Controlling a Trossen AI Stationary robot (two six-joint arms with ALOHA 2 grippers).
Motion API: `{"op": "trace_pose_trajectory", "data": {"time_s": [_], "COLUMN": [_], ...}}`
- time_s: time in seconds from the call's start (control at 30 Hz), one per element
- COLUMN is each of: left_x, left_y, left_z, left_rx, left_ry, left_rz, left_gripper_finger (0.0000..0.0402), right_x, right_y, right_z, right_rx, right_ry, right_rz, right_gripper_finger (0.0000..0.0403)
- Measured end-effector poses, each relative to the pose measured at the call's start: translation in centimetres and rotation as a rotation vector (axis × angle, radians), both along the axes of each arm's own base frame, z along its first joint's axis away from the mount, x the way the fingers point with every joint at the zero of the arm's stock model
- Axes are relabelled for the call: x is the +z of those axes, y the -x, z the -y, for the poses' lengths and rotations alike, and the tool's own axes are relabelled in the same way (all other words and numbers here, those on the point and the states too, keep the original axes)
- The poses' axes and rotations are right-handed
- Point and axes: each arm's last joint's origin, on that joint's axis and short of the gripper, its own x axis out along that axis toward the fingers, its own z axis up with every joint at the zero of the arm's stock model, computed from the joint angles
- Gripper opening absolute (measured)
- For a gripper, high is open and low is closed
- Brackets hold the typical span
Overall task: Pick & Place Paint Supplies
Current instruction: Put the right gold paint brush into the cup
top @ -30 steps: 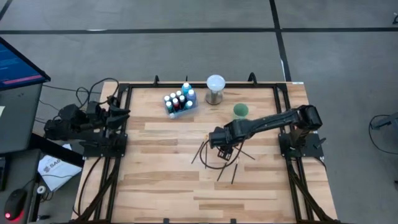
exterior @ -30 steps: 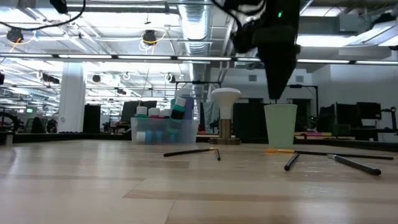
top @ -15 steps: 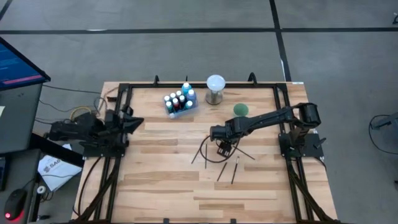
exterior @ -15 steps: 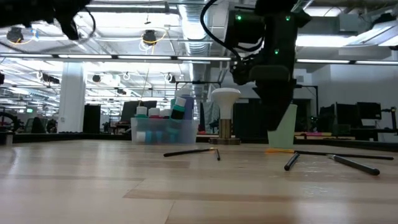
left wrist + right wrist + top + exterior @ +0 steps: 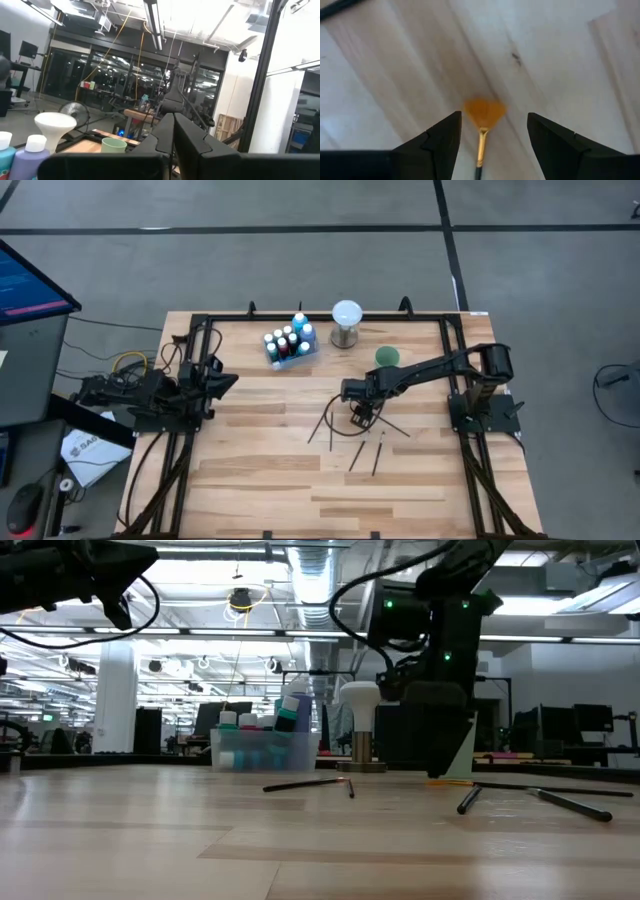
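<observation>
Count on the counter (image 5: 260,480): one clear bin (image 5: 290,352) holding paint bottles (image 5: 286,343), roughly ten by their caps, exact number not resolvable from above. Loose brushes (image 5: 322,423): about five dark thin handles, some crossing under the arm, so the tally is approximate. One green cup (image 5: 387,358). One white globe on a metal base (image 5: 346,323).
</observation>
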Motion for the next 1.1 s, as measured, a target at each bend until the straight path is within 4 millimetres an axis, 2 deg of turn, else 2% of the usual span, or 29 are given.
{"op": "trace_pose_trajectory", "data": {"time_s": [0.27,0.5,0.63,0.83,1.0,1.1], "left_x": [0.0,0.0,0.1,0.1,0.1,0.1], "left_y": [0.0,0.0,0.0,0.0,0.0,0.0], "left_z": [0.0,0.0,0.0,0.0,0.0,0.0], "left_rx": [0.000,-0.001,-0.001,-0.001,-0.002,-0.003], "left_ry": [0.000,0.000,0.000,0.000,0.000,0.000], "left_rz": [0.000,0.004,0.006,0.006,0.006,0.006], "left_gripper_finger": [0.0005,0.0006,0.0006,0.0006,0.0006,0.0006], "right_x": [-1.0,-2.4,-2.5,-1.9,-0.5,2.3], "right_y": [0.1,-0.2,-0.2,-0.1,-1.0,-1.9], "right_z": [1.0,0.3,0.3,0.7,0.6,0.1], "right_rx": [-0.017,0.018,0.006,-0.007,-0.008,0.007], "right_ry": [-0.006,-0.028,-0.029,-0.030,-0.063,-0.051], "right_rz": [-0.009,-0.057,-0.058,-0.052,0.004,0.141], "right_gripper_finger": [0.0221,0.0205,0.0153,0.0020,0.0004,0.0002]}}
